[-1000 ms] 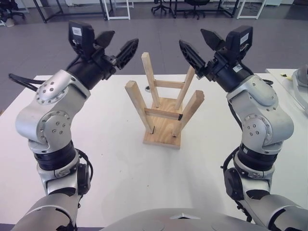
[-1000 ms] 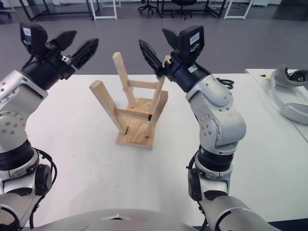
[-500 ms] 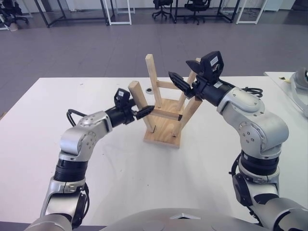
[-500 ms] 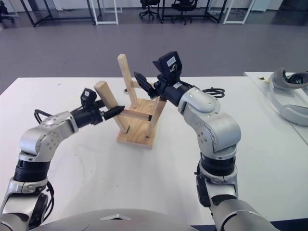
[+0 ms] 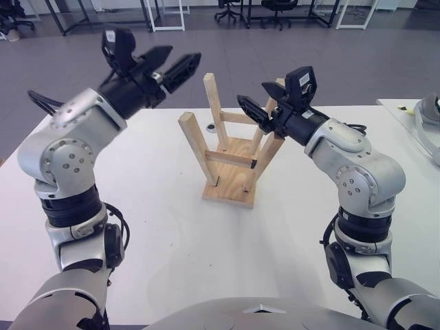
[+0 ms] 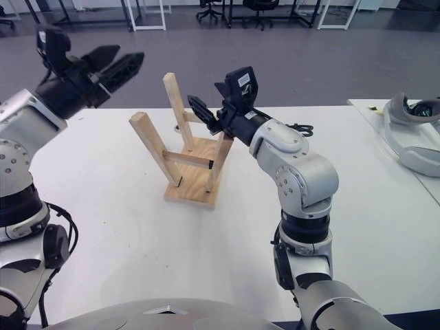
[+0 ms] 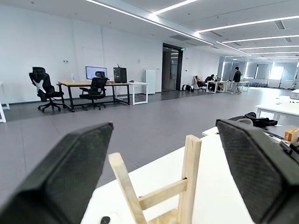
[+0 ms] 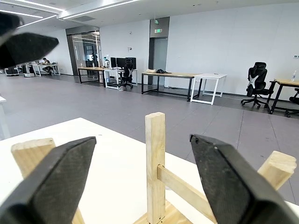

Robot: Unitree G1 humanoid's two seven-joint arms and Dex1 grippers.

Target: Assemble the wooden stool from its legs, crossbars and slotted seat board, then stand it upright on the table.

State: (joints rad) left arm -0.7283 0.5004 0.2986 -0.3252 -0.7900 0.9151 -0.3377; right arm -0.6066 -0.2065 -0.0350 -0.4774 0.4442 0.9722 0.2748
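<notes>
Stool is assembled but upside down: seat board flat on the table, four legs pointing up, crossbars in place. Left gripper is raised above and left of the stool, fingers wide open, empty. Right gripper is at the stool's right rear leg, near the top, wide open, gripping nothing. Can't tell if it touches the leg.

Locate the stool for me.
The stool stands upside down mid-table in the head views, seat board on the white table, between the raised left gripper and the nearer right gripper.
</notes>
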